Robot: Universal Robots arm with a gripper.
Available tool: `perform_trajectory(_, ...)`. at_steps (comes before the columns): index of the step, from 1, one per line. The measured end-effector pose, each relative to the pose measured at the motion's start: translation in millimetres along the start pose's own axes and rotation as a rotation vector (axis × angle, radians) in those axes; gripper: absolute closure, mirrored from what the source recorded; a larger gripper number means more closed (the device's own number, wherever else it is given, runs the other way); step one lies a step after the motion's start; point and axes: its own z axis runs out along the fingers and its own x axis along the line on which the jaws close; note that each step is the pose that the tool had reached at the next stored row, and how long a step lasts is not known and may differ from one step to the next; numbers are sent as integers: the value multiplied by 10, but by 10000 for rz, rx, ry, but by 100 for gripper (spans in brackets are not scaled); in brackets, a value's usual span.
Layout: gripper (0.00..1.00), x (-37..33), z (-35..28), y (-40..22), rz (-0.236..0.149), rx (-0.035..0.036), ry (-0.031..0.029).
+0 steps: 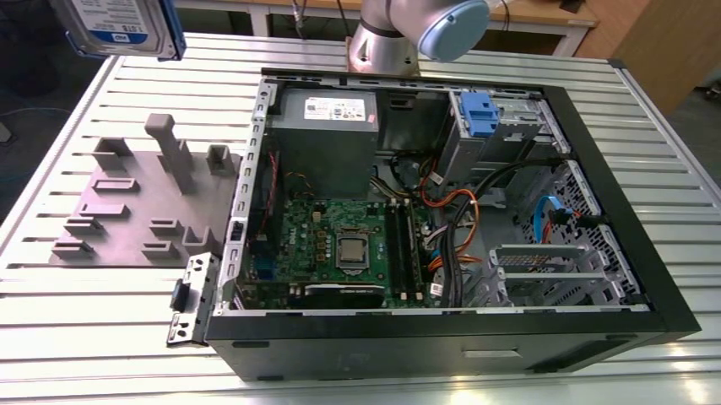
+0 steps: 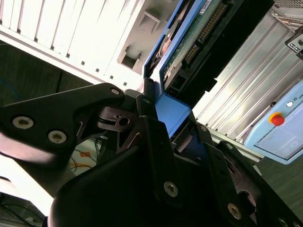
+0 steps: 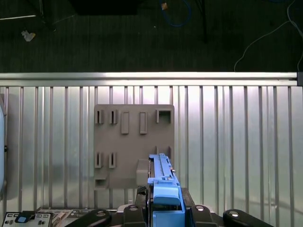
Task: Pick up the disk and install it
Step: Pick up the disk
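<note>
The disk (image 1: 118, 25), a silver-grey drive with a white-and-blue label in a blue carrier, hangs in the air at the exterior view's upper left, above the table's far corner. In the second wrist view my gripper (image 2: 163, 111) is shut on the disk (image 2: 199, 33), with black fingers (image 2: 142, 106) clamped on the blue carrier's end. The first wrist view shows the disk (image 3: 161, 175) edge-on, rising out of the gripper (image 3: 163, 213) above the grey fixture plate.
An open black computer case (image 1: 451, 337) lies on the slatted metal table (image 1: 90, 321); a drive bay with a blue clip (image 1: 479, 114) sits at its far corner. A grey fixture plate (image 1: 135, 211) with slots lies beside the case. The arm's base (image 1: 383, 42) stands behind.
</note>
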Motion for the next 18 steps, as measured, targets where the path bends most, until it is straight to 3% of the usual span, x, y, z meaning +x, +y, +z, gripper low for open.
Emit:
perform_trajectory(9,64,-1,-1,-67,-1,0,1)
perform_trajectory(18,64,1,-2,-89,0,0,0)
